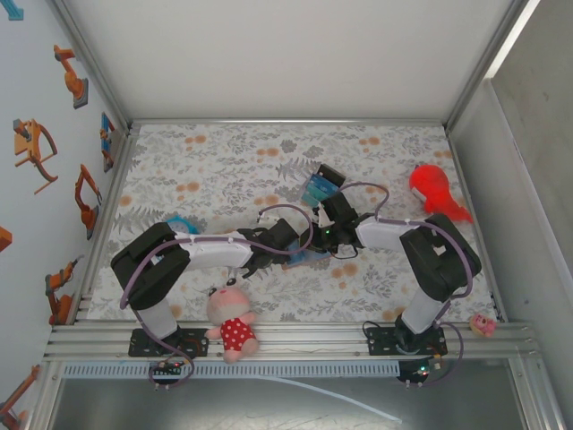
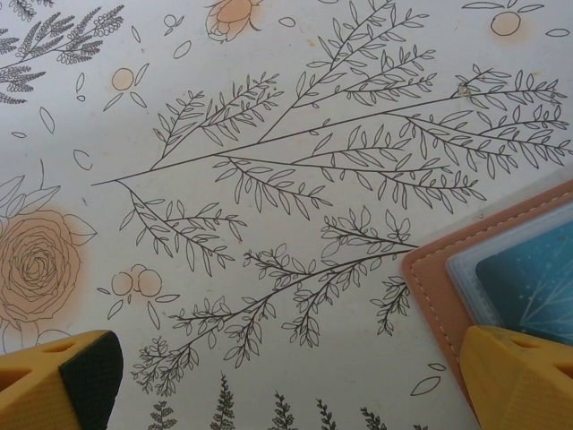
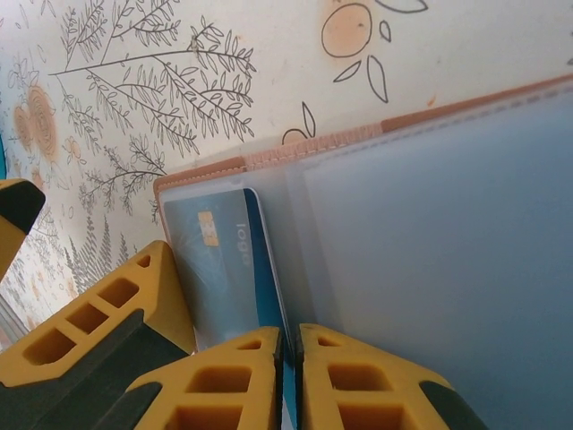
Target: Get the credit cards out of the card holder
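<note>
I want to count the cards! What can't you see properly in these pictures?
Right wrist view: the right gripper covers the blue card's bottom; whether it pinches the card itself is unclear.
Left wrist view: the card holder runs off the right edge and under the left gripper.
Top view: both grippers cover the tiny holder, so cards can't be counted.

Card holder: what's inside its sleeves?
Pinkish-tan leather card holder: a blue chip card shows through one clear sleeve, lower end covered by the yellow right tool. The frosted sleeve beside it hides any contents.
</note>
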Robot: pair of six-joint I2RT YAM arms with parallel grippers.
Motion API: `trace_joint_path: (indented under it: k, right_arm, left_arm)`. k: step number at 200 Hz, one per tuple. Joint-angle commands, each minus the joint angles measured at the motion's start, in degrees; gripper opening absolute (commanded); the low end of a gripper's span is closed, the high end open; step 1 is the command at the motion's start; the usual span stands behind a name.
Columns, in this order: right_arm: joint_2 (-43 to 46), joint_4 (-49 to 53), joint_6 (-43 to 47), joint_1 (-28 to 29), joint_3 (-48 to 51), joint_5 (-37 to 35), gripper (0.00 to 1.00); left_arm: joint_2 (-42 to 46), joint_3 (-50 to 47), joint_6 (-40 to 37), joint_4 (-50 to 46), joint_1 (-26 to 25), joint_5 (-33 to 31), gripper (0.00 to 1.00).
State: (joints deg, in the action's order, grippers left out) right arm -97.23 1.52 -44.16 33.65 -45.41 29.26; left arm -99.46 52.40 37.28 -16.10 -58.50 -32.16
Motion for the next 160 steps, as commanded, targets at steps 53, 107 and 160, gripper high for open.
trace_joint_path:
  k: [53,107,160]
  right_arm:
    - [-1.7,-2.4,-0.2,-0.7,2.0,2.7,0.14]
    - [-1.6,-4.9,-0.3,-0.7,2.6,5.5,0.13]
    - [-1.0,-7.3,-0.4,-0.8,3.1,7.7,0.12]
  left_arm:
    - [-1.6,0.6,-0.4,-3.1,-0.3,-1.2,0.97]
    - [-1.8,0.9,-0.5,-2.8,-0.3,-1.1,0.97]
    - [-1.7,1.2,-0.4,-2.8,-0.5,-0.9,0.97]
